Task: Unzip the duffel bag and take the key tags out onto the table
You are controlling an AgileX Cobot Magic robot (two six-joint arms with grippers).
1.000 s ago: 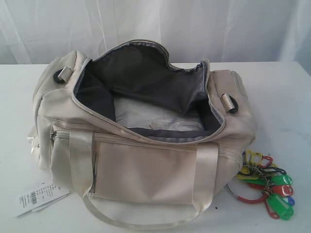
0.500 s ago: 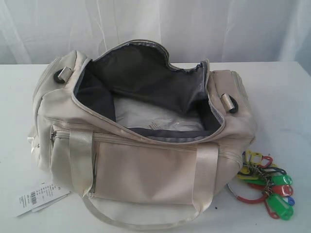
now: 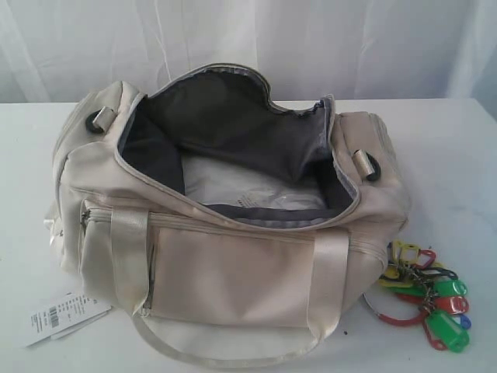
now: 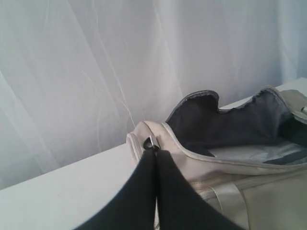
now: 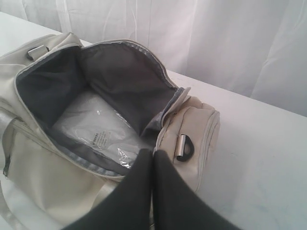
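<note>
The cream duffel bag (image 3: 233, 268) lies on the white table (image 3: 450, 155) with its top zipper wide open and grey lining showing. A clear plastic packet (image 3: 248, 190) rests inside. The key tags (image 3: 435, 299), green, red, yellow and blue on a metal ring, lie on the table by the bag's right end. Neither arm shows in the exterior view. My left gripper (image 4: 156, 152) is shut with nothing in it, raised short of the bag's (image 4: 240, 182) left end. My right gripper (image 5: 153, 154) is shut and empty, raised short of the bag's (image 5: 53, 182) right end.
A white barcode label (image 3: 62, 316) lies on the table at the bag's front left corner. A webbing handle (image 3: 210, 353) lies on the table in front of the bag. White curtain (image 3: 311, 39) hangs behind the table.
</note>
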